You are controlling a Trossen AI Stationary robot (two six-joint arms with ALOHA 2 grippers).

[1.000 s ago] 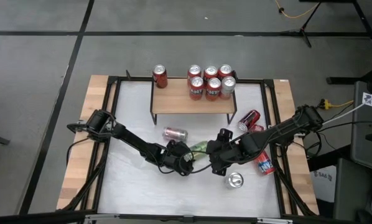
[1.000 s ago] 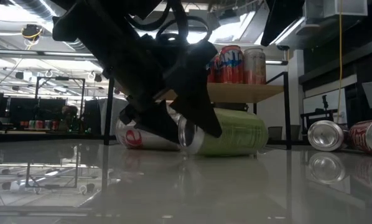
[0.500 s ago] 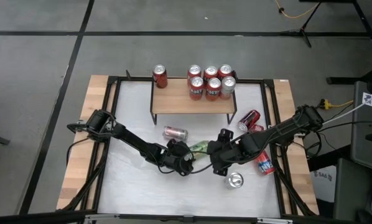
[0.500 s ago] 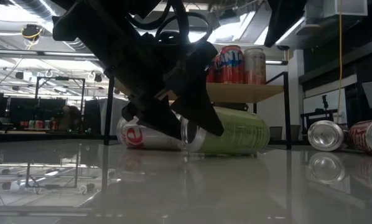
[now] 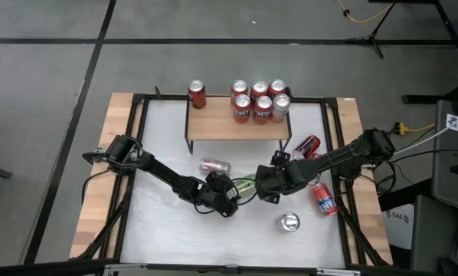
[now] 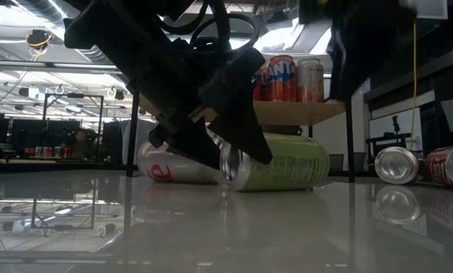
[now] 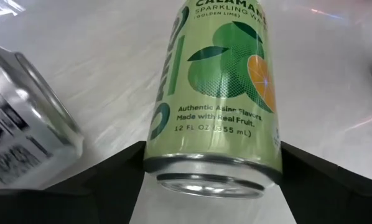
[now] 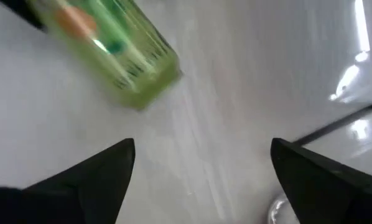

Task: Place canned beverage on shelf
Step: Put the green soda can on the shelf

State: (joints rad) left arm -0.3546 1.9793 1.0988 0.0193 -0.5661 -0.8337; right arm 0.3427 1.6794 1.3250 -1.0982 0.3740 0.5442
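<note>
Item: green can (image 7: 214, 99), lying on its side on the white table (image 5: 160, 230), near the middle, in front of the shelf (image 5: 237, 126) and well clear of it. Its long axis ran roughly left to right across the table, one end pointing at each arm.

Left gripper (image 5: 227, 201): at the can's left end, fingers (image 7: 111, 174) spread wide, one on each side of the rim, not yet pressing in. Nothing held. The can ran straight out from between the fingers, axis in line with the reach.

Right gripper (image 5: 266, 192): just off the can's other end, fingers (image 8: 99, 171) wide apart and empty, the can (image 8: 108, 46) ahead of them and apart.

Nearer arm: the left, judged ready to close.

Also present: a silver and red can (image 5: 215, 165) lying just beside the green one; seven cans (image 5: 260, 101) upright on the shelf; more cans (image 5: 307, 146) lying to the right.
</note>
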